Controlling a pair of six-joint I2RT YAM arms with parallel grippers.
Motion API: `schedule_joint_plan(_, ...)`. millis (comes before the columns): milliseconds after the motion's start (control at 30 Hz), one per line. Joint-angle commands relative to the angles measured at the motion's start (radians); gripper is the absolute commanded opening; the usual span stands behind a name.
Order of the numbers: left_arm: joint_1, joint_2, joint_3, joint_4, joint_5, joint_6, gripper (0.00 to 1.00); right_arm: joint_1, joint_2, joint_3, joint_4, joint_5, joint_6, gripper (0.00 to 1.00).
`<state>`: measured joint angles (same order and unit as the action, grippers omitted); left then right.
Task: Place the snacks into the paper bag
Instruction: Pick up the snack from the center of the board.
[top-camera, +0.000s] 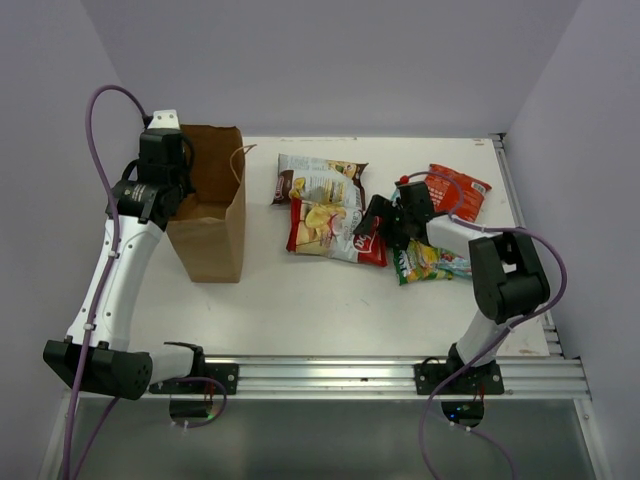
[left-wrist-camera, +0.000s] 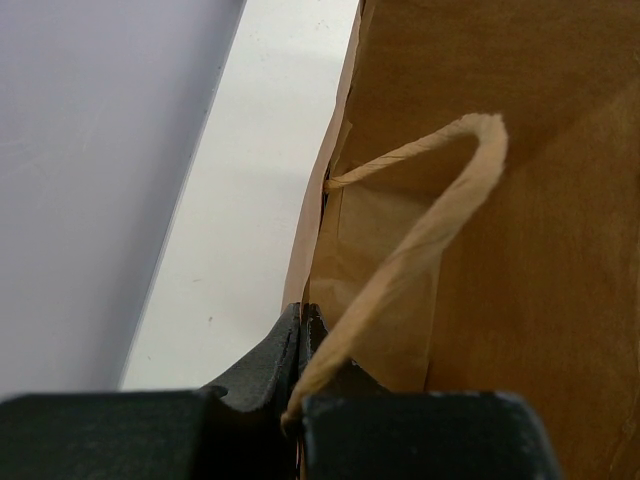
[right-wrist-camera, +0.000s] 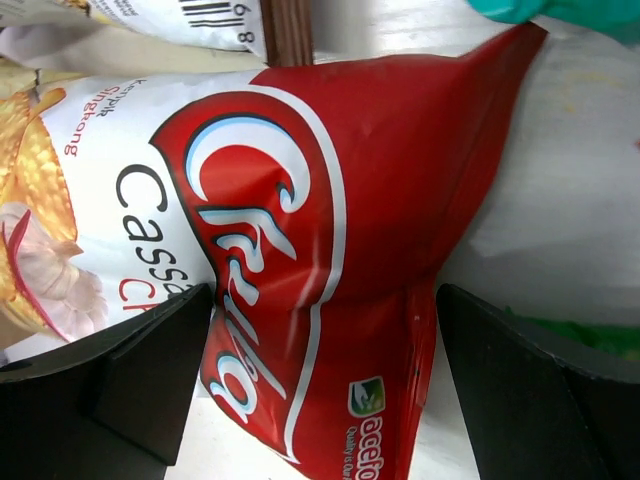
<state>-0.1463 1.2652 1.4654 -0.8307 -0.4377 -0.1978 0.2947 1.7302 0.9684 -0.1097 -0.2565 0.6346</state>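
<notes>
The brown paper bag (top-camera: 212, 222) stands upright at the table's left, and my left gripper (top-camera: 165, 190) is shut on its left rim. In the left wrist view the jaws (left-wrist-camera: 302, 322) pinch the bag's edge (left-wrist-camera: 520, 250) beside a twisted handle (left-wrist-camera: 440, 220). The snacks lie mid-table: a white-brown chips packet (top-camera: 318, 180), the red-white cassava chips (top-camera: 322, 228), a red-orange bag (top-camera: 462, 190), a green candy bag (top-camera: 422, 262) and a teal packet (top-camera: 456, 265). My right gripper (top-camera: 375, 228) is open, its fingers either side of the cassava packet's red end (right-wrist-camera: 330, 250), apart from it.
An aluminium rail (top-camera: 380, 375) runs along the near edge with both arm bases on it. Grey walls close in the left, back and right. A white strip (top-camera: 512, 190) borders the table's right side. A purple cable (top-camera: 100, 110) loops over the left arm.
</notes>
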Motion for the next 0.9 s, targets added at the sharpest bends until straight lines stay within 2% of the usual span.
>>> schedule_joint_plan(0,-0.001,-0.007,-0.005,0.030,0.005,0.008,0.00,-0.002,0.057,-0.039,0.068,-0.059,-0.018,0.98)
schedule_joint_plan(200,-0.001,-0.010,-0.011,0.030,0.019,0.006,0.00,-0.002,0.045,-0.054,0.104,-0.124,-0.055,0.81)
schedule_joint_plan(300,-0.001,-0.010,-0.011,0.028,0.030,0.005,0.00,-0.002,-0.004,-0.059,0.105,-0.150,-0.062,0.61)
schedule_joint_plan(400,-0.001,-0.015,-0.014,0.028,0.040,0.006,0.00,-0.002,-0.069,-0.053,0.102,-0.161,-0.064,0.49)
schedule_joint_plan(433,-0.001,-0.015,-0.016,0.028,0.045,0.008,0.00,-0.002,-0.084,-0.048,0.099,-0.164,-0.064,0.39)
schedule_joint_plan(500,-0.001,-0.017,-0.013,0.027,0.050,0.009,0.00,0.000,-0.118,-0.040,0.082,-0.176,-0.067,0.29)
schedule_joint_plan(533,-0.001,-0.017,-0.007,0.024,0.054,0.009,0.00,0.000,-0.151,-0.028,0.073,-0.179,-0.069,0.19)
schedule_joint_plan(633,-0.001,-0.017,0.013,0.018,0.059,0.009,0.00,0.001,-0.236,0.002,0.027,-0.182,-0.073,0.07)
schedule_joint_plan(733,-0.001,-0.015,0.032,0.016,0.060,0.011,0.00,0.000,-0.297,0.056,-0.039,-0.181,-0.090,0.00)
schedule_joint_plan(867,-0.001,-0.004,0.050,0.010,0.080,0.006,0.00,0.000,-0.394,0.150,-0.148,-0.164,-0.121,0.00)
